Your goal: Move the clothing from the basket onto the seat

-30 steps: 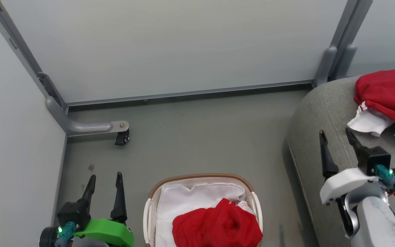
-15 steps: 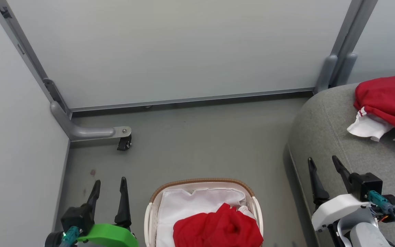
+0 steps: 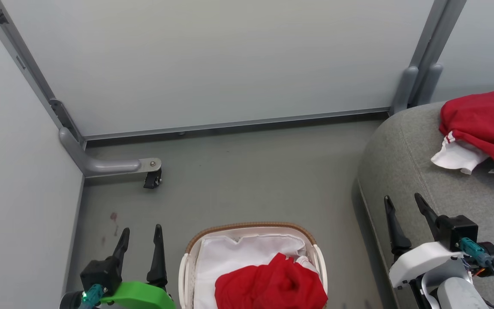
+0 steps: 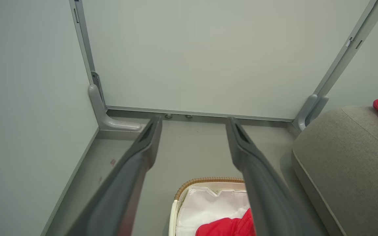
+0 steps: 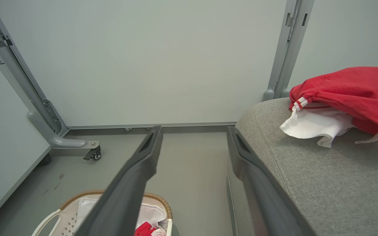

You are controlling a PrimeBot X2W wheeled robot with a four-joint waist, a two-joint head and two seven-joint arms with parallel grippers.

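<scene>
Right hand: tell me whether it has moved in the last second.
Yes. The right hand has drawn back down the head view, toward the robot, away from the red garment lying on the seat.

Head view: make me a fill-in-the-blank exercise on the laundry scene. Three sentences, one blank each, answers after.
1. The red garment in the laundry basket lies on a ____ cloth liner.
2. The striped red garment lies on the ____ sofa seat.
3. The left gripper and the right gripper hold nothing, and both stand ____.

Missing words: white; grey; open.
</scene>
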